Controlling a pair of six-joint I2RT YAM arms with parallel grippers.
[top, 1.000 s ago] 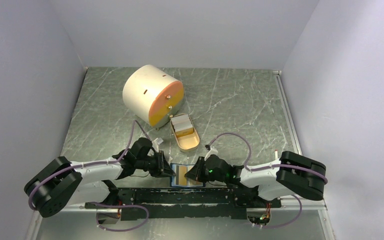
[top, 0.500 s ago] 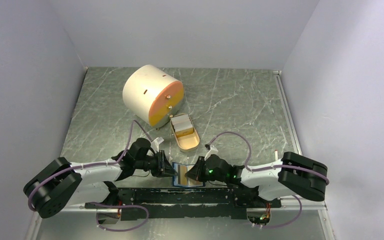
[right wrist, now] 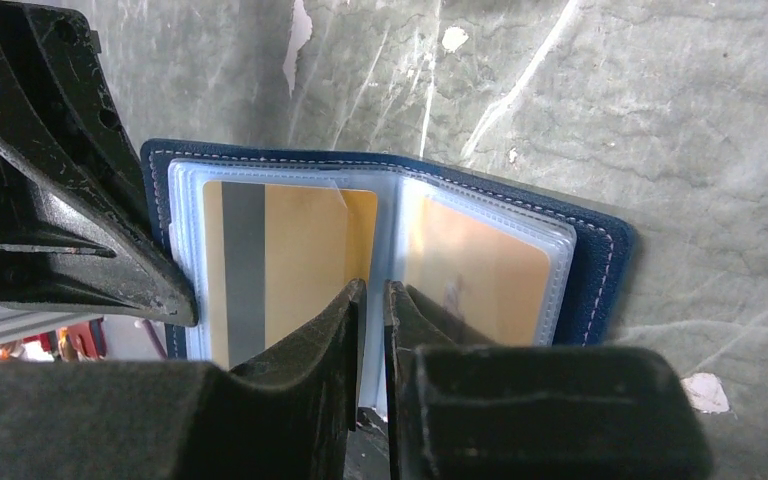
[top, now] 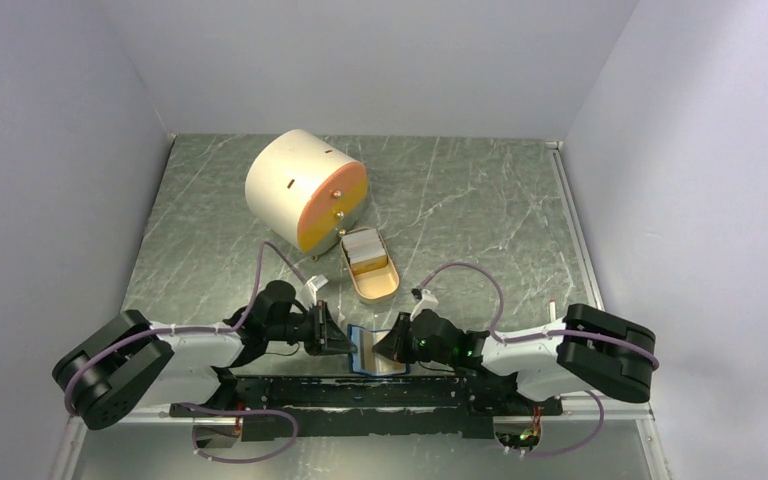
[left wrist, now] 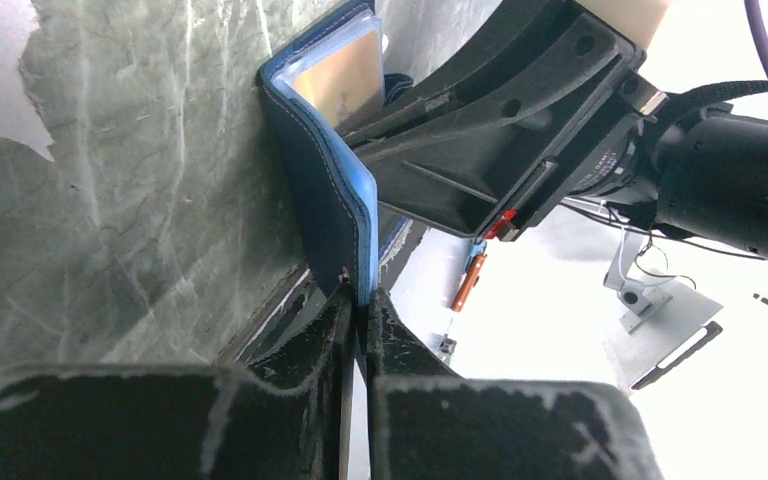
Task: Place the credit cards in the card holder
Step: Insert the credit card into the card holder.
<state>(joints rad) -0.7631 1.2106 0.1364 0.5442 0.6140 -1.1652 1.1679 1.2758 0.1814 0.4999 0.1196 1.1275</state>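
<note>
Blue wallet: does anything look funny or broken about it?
Nothing broken. The card holder is just propped half open, one cover standing up, pinched by the left gripper, while the right gripper pinches a clear sleeve. The table has small white chips.

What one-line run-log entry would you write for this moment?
phase: holding card holder open | left gripper: shut on its cover | right gripper: shut on its clear sleeve | credit cards: at least one already in the holder's sleeve

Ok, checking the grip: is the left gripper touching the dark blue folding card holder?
Touching. The left wrist view shows the left gripper shut on the edge of the dark blue folding card holder, with the cover pinched between the jaws.
</note>
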